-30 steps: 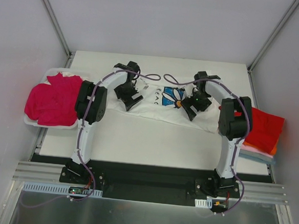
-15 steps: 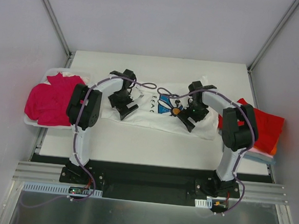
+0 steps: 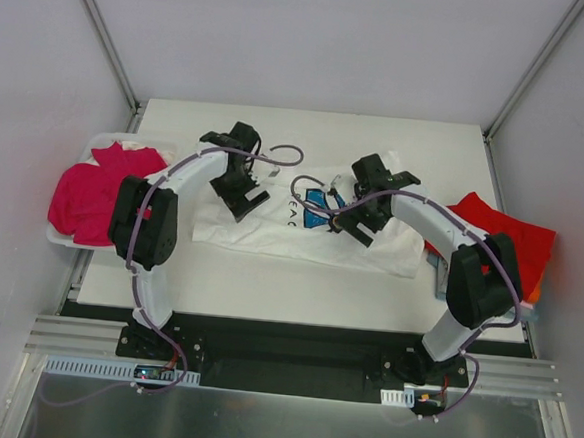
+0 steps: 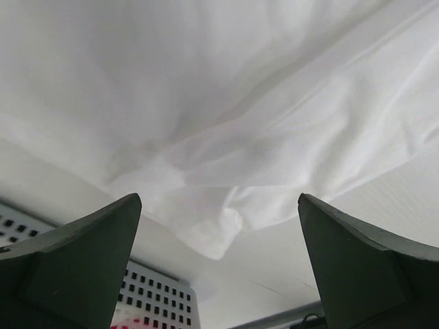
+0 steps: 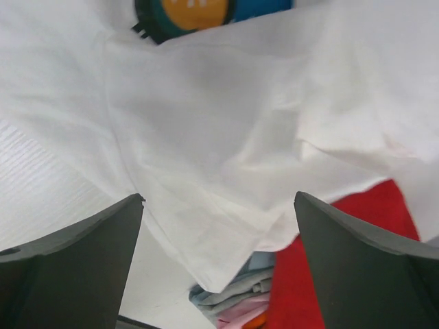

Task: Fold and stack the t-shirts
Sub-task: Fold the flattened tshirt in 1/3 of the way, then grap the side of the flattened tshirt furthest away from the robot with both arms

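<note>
White tee (image 3: 261, 232) had slid leftward across the bench (image 3: 377, 145).
I saw the left tool (image 4: 218, 200) and right tool (image 5: 218, 197) spread open (both further left than before).

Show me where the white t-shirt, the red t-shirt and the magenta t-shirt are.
white t-shirt (image 3: 261, 235), top external view, plain cloth by its near edge.
red t-shirt (image 3: 516, 245), top external view, flat middle.
magenta t-shirt (image 3: 88, 200), top external view, crumpled middle.
</note>
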